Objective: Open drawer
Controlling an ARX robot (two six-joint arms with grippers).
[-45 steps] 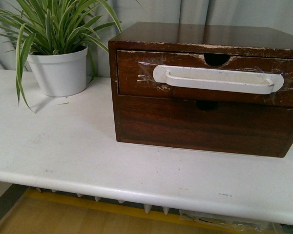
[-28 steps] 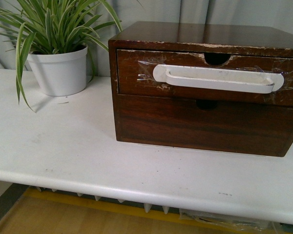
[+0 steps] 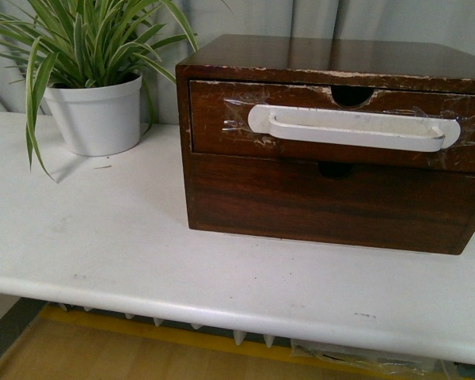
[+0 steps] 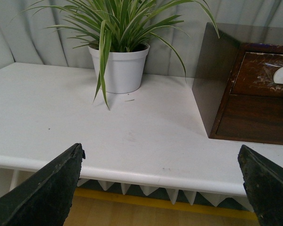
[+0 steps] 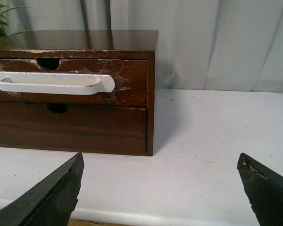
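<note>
Plant (image 3: 95, 47) in a white pot (image 3: 97, 119) sits upper left of the front frame on the white counter (image 3: 103, 237). From centre to right edge, the drawer (image 3: 222, 131) is the top one in the brown box (image 3: 332, 202). It looks shut, with a white handle (image 3: 352, 129) taped across. Left claw (image 4: 159, 155) and right claw (image 5: 160, 157) both gape wide, holding nothing, clear of the box.

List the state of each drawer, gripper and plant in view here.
top drawer, shut, white handle untouched
lower drawer, shut
left gripper, open, holding nothing
right gripper, open, holding nothing
potted plant, upright on the table
</note>
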